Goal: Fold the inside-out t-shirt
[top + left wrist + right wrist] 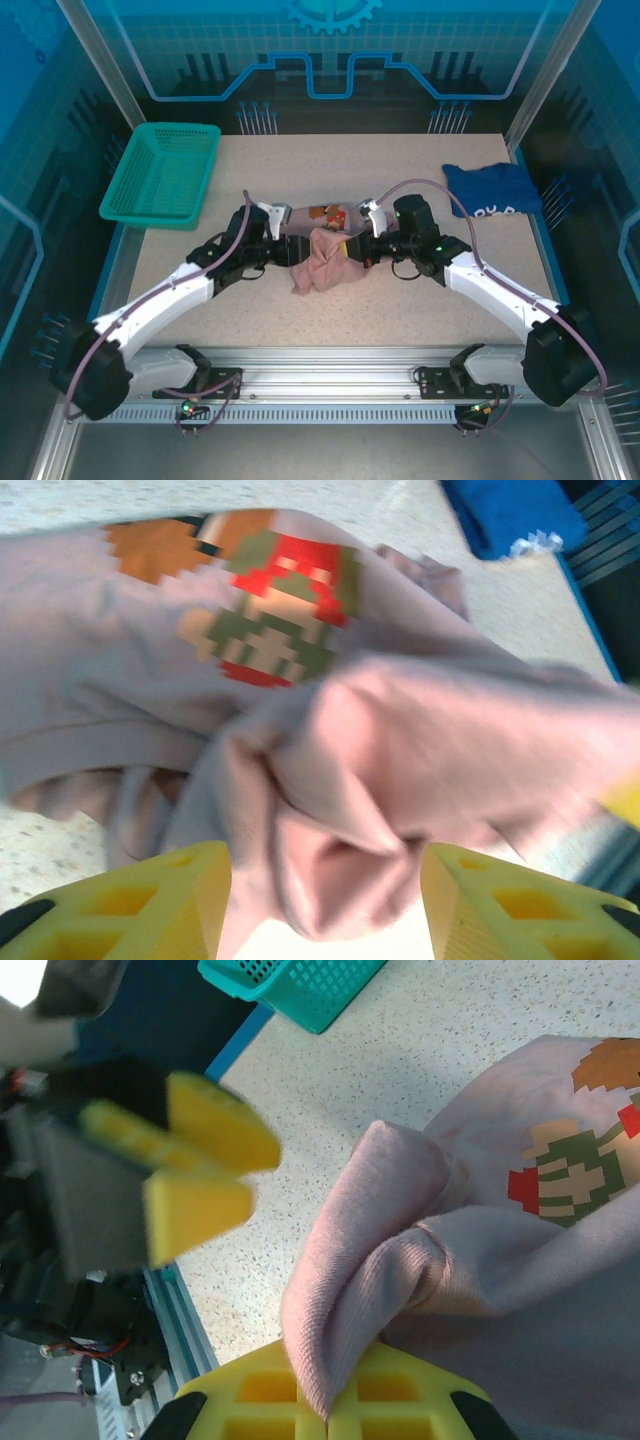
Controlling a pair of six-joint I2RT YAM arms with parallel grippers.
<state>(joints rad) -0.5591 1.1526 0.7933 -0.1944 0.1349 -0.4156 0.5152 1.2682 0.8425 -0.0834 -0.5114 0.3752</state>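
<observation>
One fold of the inside-out t-shirt (560,1290) sat pinched in my right gripper (330,1400); my left gripper (325,890) stood open, pink cloth bunched just ahead of its fingers (150,905).

We find the dusty pink soft cloth t-shirt (322,258) bunched on the middle of the speckled beige tabletop (400,310), between the two arms. The left gripper (325,910) sits at its left side, its fingers (150,905) standing apart just short of a fold of cloth. The right gripper (325,1405) sits at its right side, fingers (265,1390) pressed together on another fold. Both face each other across the heap. The multicoloured pixel print patch (325,213) lies on the heap's far side. The teal plastic mesh basket (165,172) stands at the far left corner, well apart from the t-shirt. The dark blue cloth shirt (492,188) lies at the far right edge, behind the right arm.
</observation>
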